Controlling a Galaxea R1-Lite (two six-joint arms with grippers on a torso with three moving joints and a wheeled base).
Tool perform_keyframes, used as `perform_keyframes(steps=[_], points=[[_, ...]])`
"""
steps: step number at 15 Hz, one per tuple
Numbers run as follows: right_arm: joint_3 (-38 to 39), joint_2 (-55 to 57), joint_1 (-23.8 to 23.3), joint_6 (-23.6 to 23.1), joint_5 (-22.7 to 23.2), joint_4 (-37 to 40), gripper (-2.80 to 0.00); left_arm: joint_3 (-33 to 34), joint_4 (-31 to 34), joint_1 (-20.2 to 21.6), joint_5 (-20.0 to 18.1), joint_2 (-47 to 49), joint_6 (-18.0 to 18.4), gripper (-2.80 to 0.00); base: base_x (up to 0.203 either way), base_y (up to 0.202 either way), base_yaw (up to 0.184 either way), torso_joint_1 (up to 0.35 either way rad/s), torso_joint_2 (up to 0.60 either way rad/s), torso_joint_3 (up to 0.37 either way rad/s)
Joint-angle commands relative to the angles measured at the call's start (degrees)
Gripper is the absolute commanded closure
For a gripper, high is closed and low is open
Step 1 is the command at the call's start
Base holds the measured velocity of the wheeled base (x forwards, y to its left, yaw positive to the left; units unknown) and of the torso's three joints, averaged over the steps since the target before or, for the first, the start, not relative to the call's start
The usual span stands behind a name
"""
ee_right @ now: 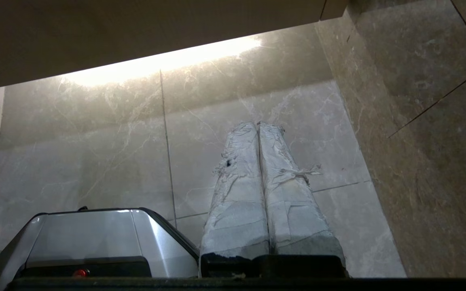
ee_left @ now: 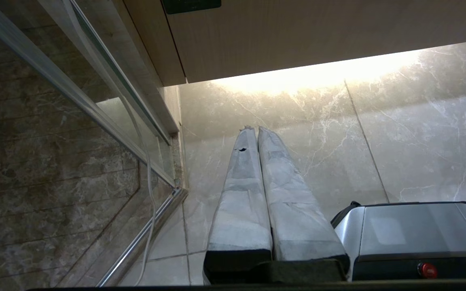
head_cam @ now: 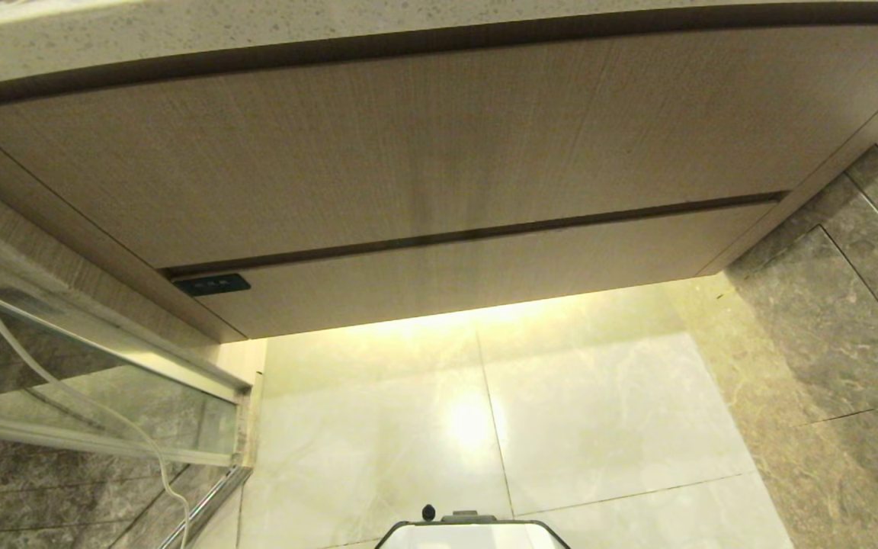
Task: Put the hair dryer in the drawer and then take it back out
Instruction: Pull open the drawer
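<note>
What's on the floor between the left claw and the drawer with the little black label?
Nothing: in the left wrist view only bare pale floor lies between the left claw and the drawer.

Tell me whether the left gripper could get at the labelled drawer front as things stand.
Probably yes. The drawer is shut, and nothing stands in front of it. The left gripper, fingers together, hangs low over the floor tiles, below the front, so it must rise.
</note>
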Motion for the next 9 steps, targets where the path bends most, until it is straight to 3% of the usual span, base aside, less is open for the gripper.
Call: perform_keyframes(steps=[1, 9], points=[[0.1, 0.0, 0.0, 0.1, 0.0, -0.1, 0.0, 0.0, 0.0, 0.0, 0.0, 0.0, 0.0, 0.0, 0.0, 0.0, 0.0, 0.0, 0.0, 0.0], [0.1, 0.0, 0.0, 0.1, 0.0, 0.0, 0.0, 0.0, 0.0, 0.0, 0.0, 0.0, 0.0, 0.0, 0.0, 0.0, 0.0, 0.0, 0.0, 0.0]])
